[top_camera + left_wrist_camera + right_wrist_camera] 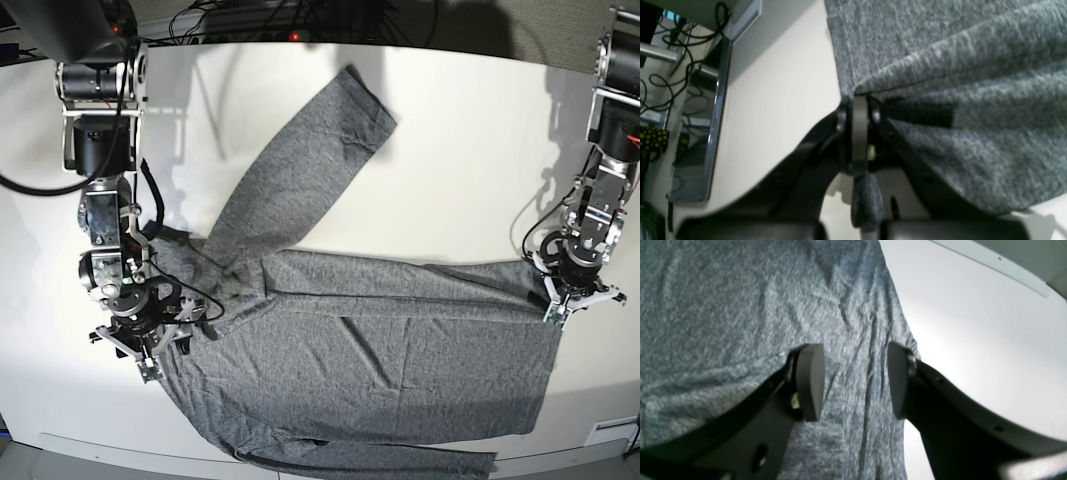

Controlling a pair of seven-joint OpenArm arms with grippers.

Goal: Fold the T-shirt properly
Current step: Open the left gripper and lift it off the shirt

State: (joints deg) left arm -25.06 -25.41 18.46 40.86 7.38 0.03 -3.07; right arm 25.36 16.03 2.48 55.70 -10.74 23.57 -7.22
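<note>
The heather-grey T-shirt lies spread across the white table. One long sleeve angles toward the far edge and another runs along the near edge. At the shirt's right edge in the base view, my left gripper is shut on the fabric. The left wrist view shows its jaws pinching a fold of the T-shirt. My right gripper is at the shirt's left end. It stands open just above the wrinkled T-shirt, holding nothing, with its fingers straddling the cloth near its edge.
Cables run along the table's far edge. In the left wrist view the table's metal rim and more loose cables lie to the left. Bare tabletop sits beside the shirt's edge under the right gripper.
</note>
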